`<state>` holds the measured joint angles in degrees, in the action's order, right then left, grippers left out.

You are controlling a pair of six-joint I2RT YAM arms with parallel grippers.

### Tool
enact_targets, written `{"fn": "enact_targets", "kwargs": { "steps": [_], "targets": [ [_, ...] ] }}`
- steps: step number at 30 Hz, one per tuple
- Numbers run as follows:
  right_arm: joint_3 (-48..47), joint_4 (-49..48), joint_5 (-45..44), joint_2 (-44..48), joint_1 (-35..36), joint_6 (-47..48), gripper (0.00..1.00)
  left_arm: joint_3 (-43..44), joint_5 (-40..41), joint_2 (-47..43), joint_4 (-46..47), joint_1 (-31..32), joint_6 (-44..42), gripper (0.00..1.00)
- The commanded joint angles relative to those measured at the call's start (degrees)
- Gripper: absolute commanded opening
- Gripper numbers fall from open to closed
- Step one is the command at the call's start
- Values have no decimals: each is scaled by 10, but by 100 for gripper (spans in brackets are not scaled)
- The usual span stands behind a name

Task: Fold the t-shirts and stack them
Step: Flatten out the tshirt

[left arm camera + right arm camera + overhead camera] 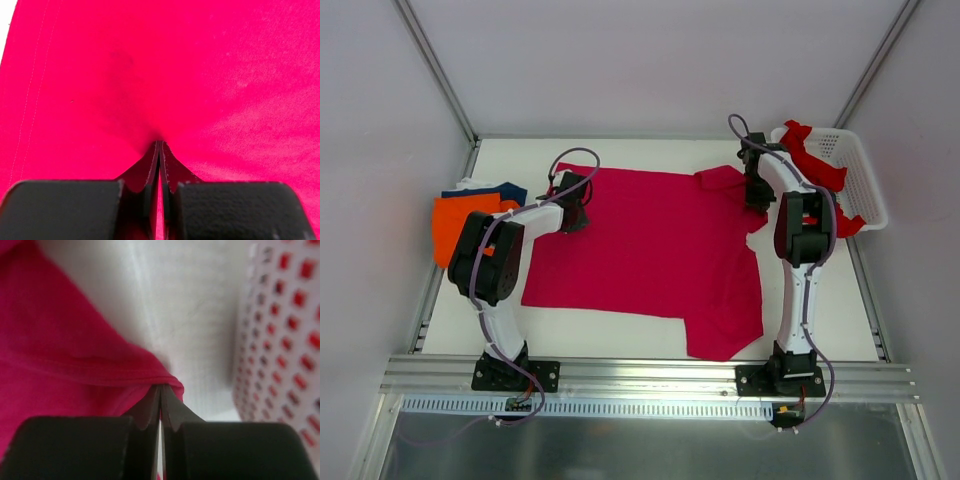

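A crimson-pink t-shirt (645, 250) lies spread over the middle of the table. My left gripper (572, 208) is shut on its cloth near the far left corner; the left wrist view shows the fabric (165, 75) lying flat under the tips of the closed jaws (159, 145). My right gripper (756, 190) is shut on the shirt's far right edge, with the hem (100, 365) bunched at the closed jaws (160, 387). A brighter red t-shirt (815, 165) hangs out of the basket. Folded orange (455, 225) and navy (490, 190) shirts sit at the left.
A white lattice basket (855, 170) stands at the far right, its wall (285, 340) close beside my right gripper. Bare white table (185, 305) shows beyond the shirt's edge. An aluminium rail (640, 375) runs along the near edge by the arm bases.
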<state>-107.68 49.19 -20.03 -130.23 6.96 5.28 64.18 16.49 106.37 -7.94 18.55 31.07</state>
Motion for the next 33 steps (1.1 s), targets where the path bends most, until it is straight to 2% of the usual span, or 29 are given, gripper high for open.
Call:
{"fn": "enact_targets", "kwargs": {
  "steps": [1,8,12,17,20,21,22,23,24,25,26,27,28,29,30,33],
  "targets": [
    [-99,66,-67,-34,-17,21,1,-20,-13,-10,-45,-18,5,0],
    [-269,99,-116,-130,-32,46,0,-15,-40,0,-45,-34,9,0],
    [-325,82,-119,-157,-38,63,0,-8,-40,7,-44,-35,7,0],
    [-317,43,-112,-139,-41,91,0,5,-46,15,-44,-34,1,0],
    [-218,5,-63,-53,-40,78,1,7,-55,8,-44,-34,5,0],
    [-178,-40,-46,-21,-40,73,1,8,-55,-1,-44,-34,5,0],
    [-103,-59,-30,39,-40,68,5,11,-54,-6,-44,-33,5,0],
    [-70,-94,7,66,-39,58,26,13,-52,-18,-44,-32,2,0],
    [-43,-106,29,89,-40,54,34,16,-49,-23,-44,-30,0,0],
    [-15,-110,48,119,-40,51,39,26,-41,-28,-44,-29,-7,4],
    [-10,-105,81,128,-39,42,48,32,-38,-39,-44,-28,-11,16],
    [-7,-102,98,136,-39,40,53,46,-34,-42,-44,-27,-15,32],
    [5,-101,116,144,-39,36,60,54,-30,-46,-44,-27,-20,54],
    [12,-102,148,159,-40,29,69,62,-21,-53,-45,-28,-27,91],
    [22,-105,164,168,-40,25,70,71,-16,-56,-44,-27,-31,99],
    [84,-131,224,222,-38,4,75,104,-1,-65,-48,-28,-52,99]
  ]
}}
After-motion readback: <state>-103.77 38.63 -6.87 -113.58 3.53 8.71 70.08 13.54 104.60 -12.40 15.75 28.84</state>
